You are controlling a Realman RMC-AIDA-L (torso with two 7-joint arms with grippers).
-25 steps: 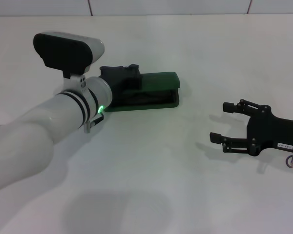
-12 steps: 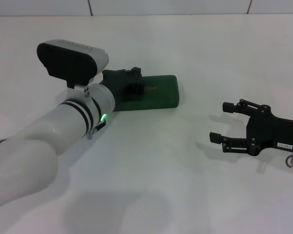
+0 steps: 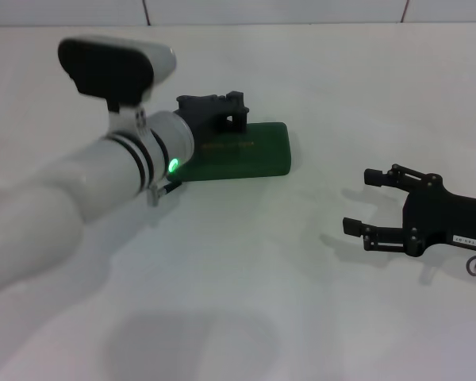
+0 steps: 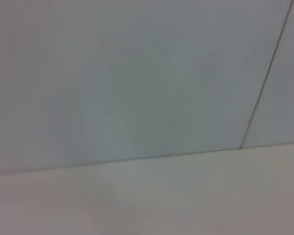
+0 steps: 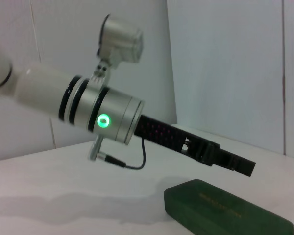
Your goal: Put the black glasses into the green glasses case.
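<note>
1. case [image 3: 238,152] lies shut toward the bench's far edge, left of centre (gold lettering on its lid); glasses are not visible.
2. left gripper [image 3: 236,113] hangs just above the case, clear of it; it looks empty, its fingers' state unclear.
3. right gripper [image 3: 363,200] rests near the bench's right edge, fingers spread, holding nothing.

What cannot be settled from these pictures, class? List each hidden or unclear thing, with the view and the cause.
- The black glasses: in no view; the green glasses case is shut, so its inside is hidden.
- Left gripper: its fingers' state is unclear in the head and right wrist views.
- Gold lettering on the lid: too small to read.
- Left wrist view: only wall and table.
- Right gripper, open, resting apart.
</note>
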